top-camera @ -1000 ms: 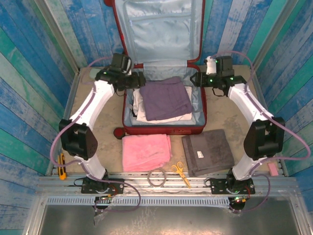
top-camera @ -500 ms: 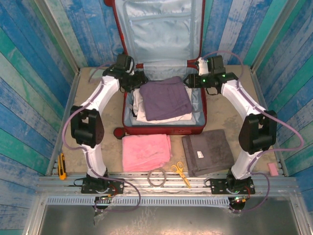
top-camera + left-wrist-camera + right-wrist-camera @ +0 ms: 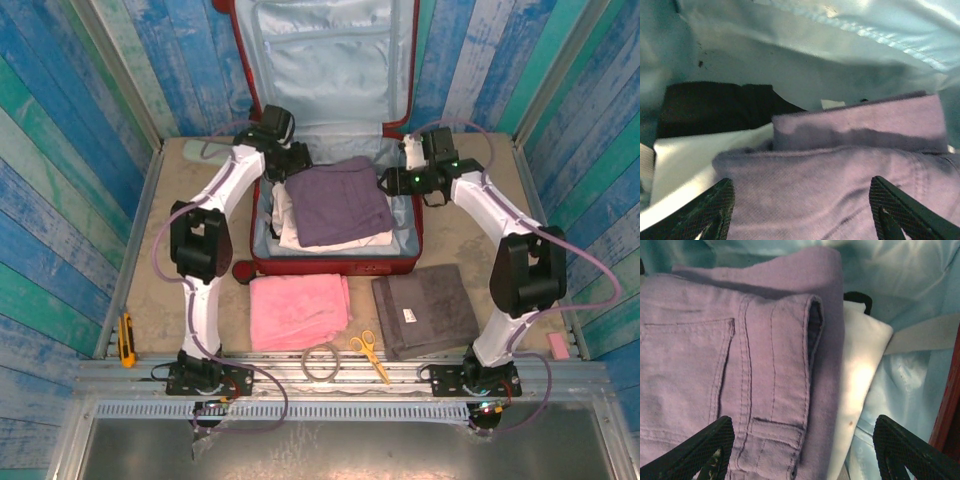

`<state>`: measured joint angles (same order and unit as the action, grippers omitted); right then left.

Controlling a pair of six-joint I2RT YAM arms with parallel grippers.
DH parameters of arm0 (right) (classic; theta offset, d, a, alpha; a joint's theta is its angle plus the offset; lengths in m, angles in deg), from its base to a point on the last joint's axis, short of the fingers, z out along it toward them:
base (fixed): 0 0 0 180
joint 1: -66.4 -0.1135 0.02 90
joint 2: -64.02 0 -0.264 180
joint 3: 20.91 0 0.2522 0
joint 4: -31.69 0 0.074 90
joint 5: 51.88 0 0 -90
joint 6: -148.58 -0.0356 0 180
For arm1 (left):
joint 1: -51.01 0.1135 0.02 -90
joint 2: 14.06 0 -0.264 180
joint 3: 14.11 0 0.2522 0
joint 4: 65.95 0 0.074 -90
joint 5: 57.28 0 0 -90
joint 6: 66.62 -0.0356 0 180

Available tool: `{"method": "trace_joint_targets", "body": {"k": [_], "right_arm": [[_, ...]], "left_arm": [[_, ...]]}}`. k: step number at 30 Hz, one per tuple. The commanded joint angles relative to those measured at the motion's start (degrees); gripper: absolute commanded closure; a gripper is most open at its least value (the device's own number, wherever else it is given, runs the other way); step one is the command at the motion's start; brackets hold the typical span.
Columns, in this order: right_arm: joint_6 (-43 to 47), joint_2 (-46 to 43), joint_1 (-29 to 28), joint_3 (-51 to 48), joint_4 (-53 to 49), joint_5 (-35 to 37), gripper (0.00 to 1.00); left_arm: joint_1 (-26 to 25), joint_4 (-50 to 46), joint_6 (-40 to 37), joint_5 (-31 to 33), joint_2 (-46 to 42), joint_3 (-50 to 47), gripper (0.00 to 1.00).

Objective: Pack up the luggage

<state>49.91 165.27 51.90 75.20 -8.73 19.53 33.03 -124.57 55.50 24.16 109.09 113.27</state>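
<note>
Swinging inward, left gripper (image 3: 293, 160) and right gripper (image 3: 393, 182) flank the purple trousers (image 3: 340, 200) inside the luggage (image 3: 330, 265) (both spread, left narrowing). Tidying, I'd guess.

Tan surface (image 3: 200, 215), scuffed. Open red luggage (image 3: 330, 265) at 12 o'clock. Folded pink towel (image 3: 298, 310) at 7, folded grey towel (image 3: 428, 308) at 5, both near the luggage. Yellow-handled scissors (image 3: 370, 355) and grey loop (image 3: 322, 361) at 6. Yellow cutter (image 3: 126, 338) at the 8 o'clock edge.
</note>
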Motion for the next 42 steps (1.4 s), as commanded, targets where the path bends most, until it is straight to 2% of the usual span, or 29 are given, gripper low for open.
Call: {"method": "trace_joint_targets", "body": {"k": [1,5,10,15,25,29,31,35,42], "right_arm": [[1.54,-2.84,-0.09,-1.30,-1.02,1.57,0.25],[1.37,-3.25,-0.09,-2.12,-0.98,1.80,0.25],[1.17,-3.24,-0.09,-2.72,-1.07,2.05,0.25],[1.25,-3.73,-0.10,-3.37,-1.39,2.67,0.25],[0.85,-3.96,-0.09,-4.43,-1.70,3.38,0.25],[0.58,-3.86,-0.09,-4.51,-1.73,3.38,0.25],[0.49,-3.96,-0.07,-4.63,-1.65,3.38,0.25],[0.49,-4.11,-0.12,-4.51,-1.92,3.64,0.25],[0.93,-4.74,-0.10,-4.84,-2.68,4.35,0.25]], "left_arm": [[-0.04,-3.67,-2.29,5.08,5.26,4.35,0.29],[-1.26,-6.30,-4.39,10.55,7.84,8.98,0.31],[-2.19,-9.28,-5.74,11.73,11.53,13.55,0.32],[-2.33,-10.26,-6.52,11.35,13.25,14.06,0.33],[-2.35,-12.38,-7.66,20.10,13.76,14.65,0.32],[-2.33,-11.86,-7.53,18.98,13.40,14.35,0.21],[-2.33,-10.71,-7.33,16.38,13.17,13.58,0.19],[-2.30,-9.27,-6.65,11.60,13.97,13.16,0.24],[-2.24,-9.35,-6.45,11.41,15.31,13.29,0.31]]}}
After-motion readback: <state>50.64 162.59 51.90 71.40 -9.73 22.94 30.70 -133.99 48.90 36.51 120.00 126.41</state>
